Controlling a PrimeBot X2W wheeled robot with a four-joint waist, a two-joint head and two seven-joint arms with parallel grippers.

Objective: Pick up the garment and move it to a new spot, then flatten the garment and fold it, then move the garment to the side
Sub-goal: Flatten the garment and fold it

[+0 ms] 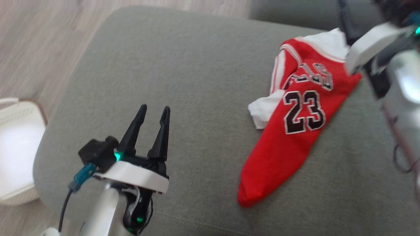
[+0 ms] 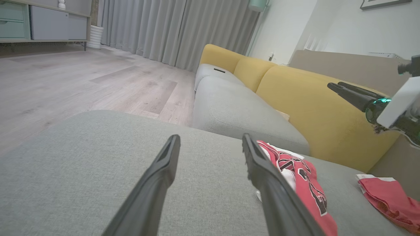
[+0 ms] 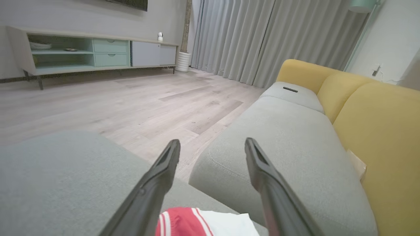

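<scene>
The garment (image 1: 295, 131) is a red jersey with the number 23 and white trim, lying crumpled on the right part of a grey seat cushion (image 1: 197, 65). My left gripper (image 1: 153, 109) hovers open over the cushion's left front, well left of the jersey, with nothing between its fingers. In the left wrist view the garment (image 2: 306, 180) lies just right of the right finger (image 2: 259, 164). My right gripper (image 3: 213, 142) is open above the garment's (image 3: 187, 223) white-trimmed far edge, holding nothing. The right gripper (image 2: 335, 86) is raised clear above the cushion.
A white basket (image 1: 16, 147) stands on the wood floor left of the cushion. A yellow sofa back (image 2: 311, 108) runs behind the seats. Another red cloth (image 2: 387, 196) lies at the cushion's right. A second grey seat (image 3: 279, 137) with a dark remote (image 3: 290, 89) lies beyond.
</scene>
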